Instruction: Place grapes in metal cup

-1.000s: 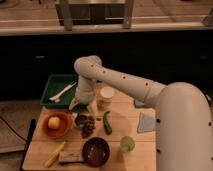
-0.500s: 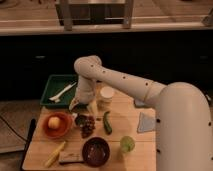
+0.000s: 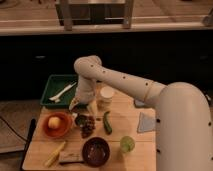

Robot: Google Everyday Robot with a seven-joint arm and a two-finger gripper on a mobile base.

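Left to right on the wooden table [image 3: 120,145]: far left, orange bowl [image 3: 56,125] w/ a yellowish round fruit [image 3: 54,121] in it. Below it, near the front edge, a yellow banana-like item [image 3: 55,153] lying at a slant, and a dark flat thing [image 3: 70,158] just beside it, can't tell what. Behind the bowl, green tray [image 3: 50,95] w/ a white utensil [image 3: 62,92] lying across it.

Next right: the metal cup [image 3: 80,120], short, dark inside, just right of the orange bowl. The grapes [image 3: 88,125] lie on the table touching or nearly touching the cup's right side, not in it. Gripper [image 3: 91,107] hangs right above the grapes, pointing down, arm [image 3: 115,77] arching in from the right. The claw is open and not touching the bunch; the wrist hides part of it.

Right of the gripper, white cup [image 3: 106,96]. Right of the grapes, green cucumber [image 3: 107,122], near but apart. In front, dark brown bowl [image 3: 96,151]; then translucent green cup [image 3: 127,144]. Further right a grey cloth [image 3: 146,121], partly behind the robot's white body [image 3: 182,130].
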